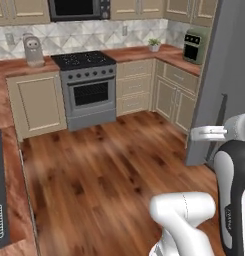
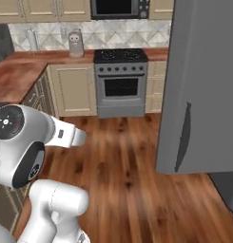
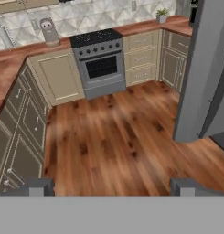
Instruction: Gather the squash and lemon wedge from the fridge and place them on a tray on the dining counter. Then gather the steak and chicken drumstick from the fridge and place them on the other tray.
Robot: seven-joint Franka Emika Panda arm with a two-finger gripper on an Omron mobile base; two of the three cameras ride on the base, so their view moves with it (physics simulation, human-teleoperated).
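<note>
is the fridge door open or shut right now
Open, as far as the views show: the grey fridge door stands swung out over the floor with its dark handle against it, though no interior or shelves are visible.

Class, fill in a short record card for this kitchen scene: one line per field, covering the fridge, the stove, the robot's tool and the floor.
fridge: tall grey fridge at right, dark curved handle, door appears open
stove: grey stove against the back wall, black cooktop, between beige cabinets
tool: tool open, holding nothing, facing across the floor toward the stove
floor: wood planks
task progress: no food or tray in sight; nothing gathered yet
</note>
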